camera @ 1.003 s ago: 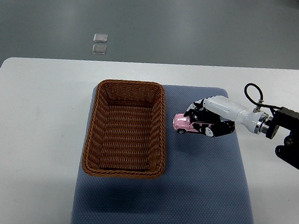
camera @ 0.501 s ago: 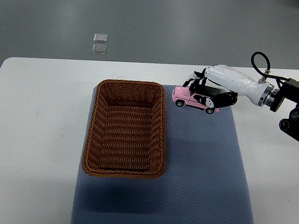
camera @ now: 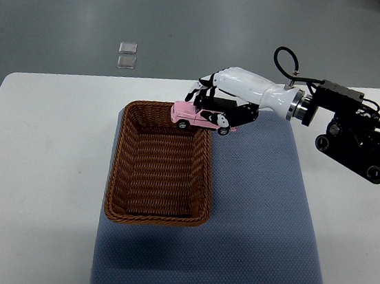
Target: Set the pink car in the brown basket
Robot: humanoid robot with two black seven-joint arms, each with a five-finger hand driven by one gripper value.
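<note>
Grey floor surrounds a white table (camera: 41, 165) carrying a blue mat (camera: 263, 220), with the basket (camera: 159, 166) on the mat's left half. Reaching in from the table's right edge, the right hand (camera: 226, 98) has its fingers wrapped around the car (camera: 196, 117), holding it in the air over the basket's far right corner. The car looks only partly over the opening, its rear past the rim. Let go here, it could strike the wicker edge and tip out onto the mat; the hand probably needs to travel further left first. Nothing blocks that path. Two small clear squares (camera: 126, 55) lie on the floor beyond the table.
</note>
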